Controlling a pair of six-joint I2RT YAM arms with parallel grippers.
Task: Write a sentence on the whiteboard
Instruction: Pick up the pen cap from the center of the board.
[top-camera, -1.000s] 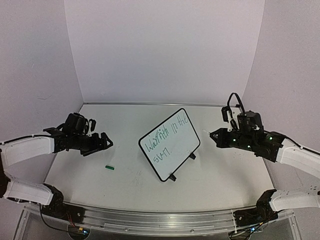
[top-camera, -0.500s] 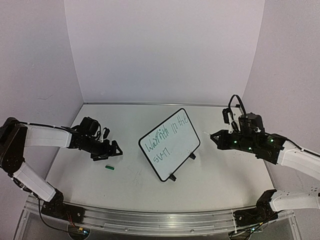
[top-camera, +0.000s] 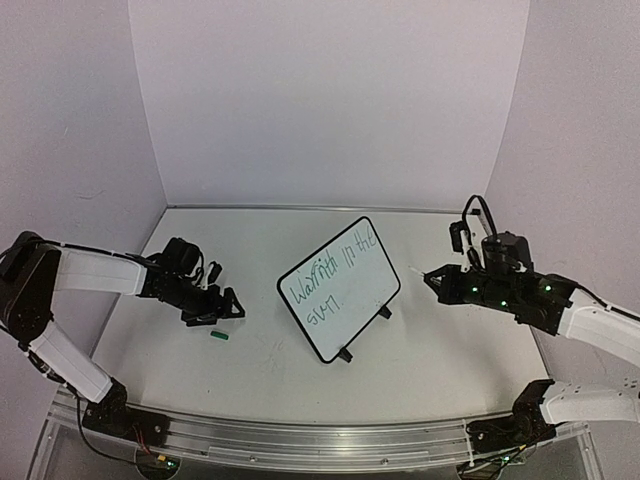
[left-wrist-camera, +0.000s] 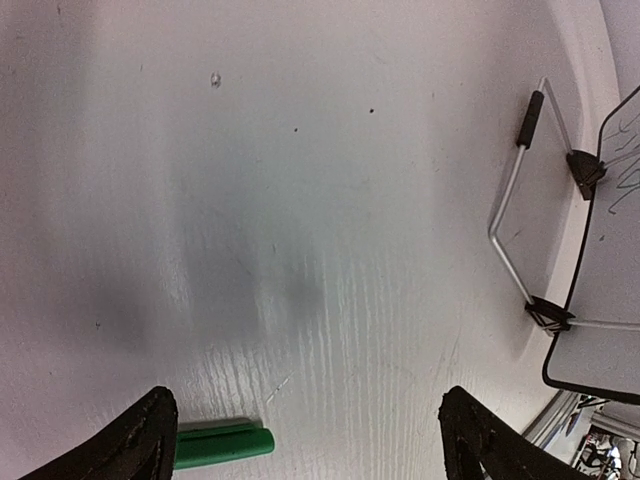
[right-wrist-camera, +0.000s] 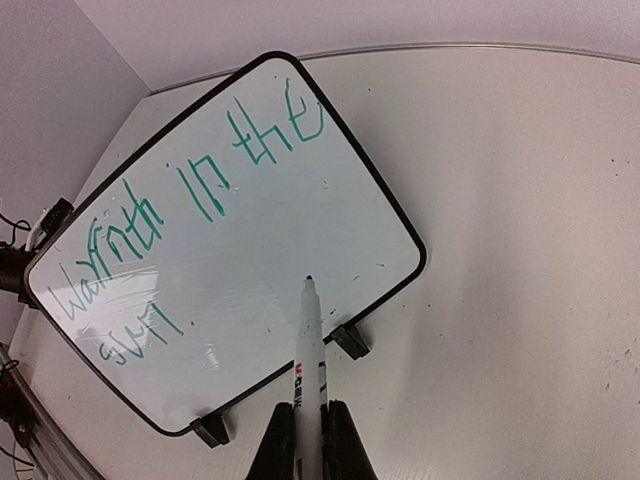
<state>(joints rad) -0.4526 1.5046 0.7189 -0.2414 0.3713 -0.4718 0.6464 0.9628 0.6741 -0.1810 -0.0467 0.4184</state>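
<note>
Top view: the left end effector (top-camera: 220, 310) has swung down from mid-air and now hangs low over the table (top-camera: 430, 350), fingers apart, with the green cap (top-camera: 220, 336) just ahead of it. The right end effector (top-camera: 437, 280) has drawn back a little. The marker (top-camera: 422, 272) it clamps points at the whiteboard (top-camera: 338, 287) across a gap.

Left wrist view: the cap lies just inside one finger. The board's wire stand (left-wrist-camera: 515, 200) is well off to the other side.

Right wrist view: the marker tip hovers off the board's near corner, below green lettering that seems to read "Warmth in the sun". The sentence looks finished, and capping the marker probably comes next.
</note>
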